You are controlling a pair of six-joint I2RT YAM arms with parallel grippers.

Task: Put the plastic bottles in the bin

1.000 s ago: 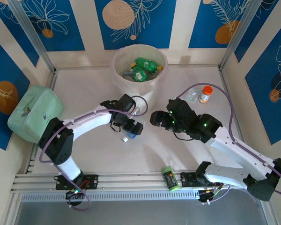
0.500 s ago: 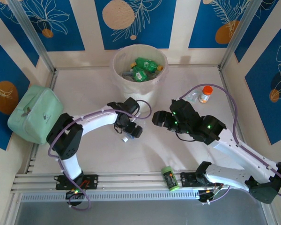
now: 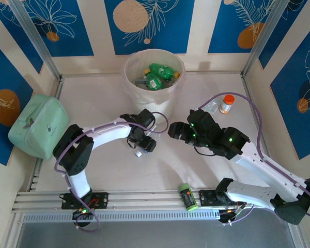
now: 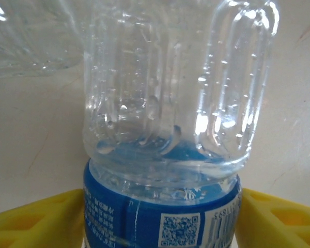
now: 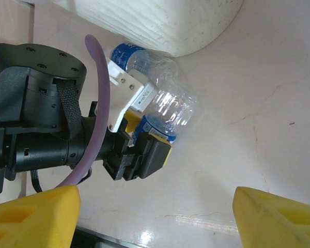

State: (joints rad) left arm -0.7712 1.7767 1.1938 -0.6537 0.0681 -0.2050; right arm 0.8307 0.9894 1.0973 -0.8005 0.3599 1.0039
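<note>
**A:** Top external view first: what sat furthest left?

**B:** A mint-green case, well off to the left of the left gripper.

**A:** How were that gripper's fingers set?

**B:** In the left wrist view its yellow fingers were closing on the blue label of a clear bottle. One finger was on each side, and the bottle lay on the table.

**A:** Was anything crowding them?

**B:** A second clear bottle lay just beyond the fingertips, beside the first one and by the foot of the bin. The bin stood right behind it, with green bottles inside.

**A:** And to the right?

**B:** The right gripper hovered near and faced the left one. Its fingers were spread wide with nothing between them, and both clear bottles lay ahead of their tips. An orange-capped container stood well apart from those fingers, further right. A lime-green canister lay back near the arm bases.
</note>
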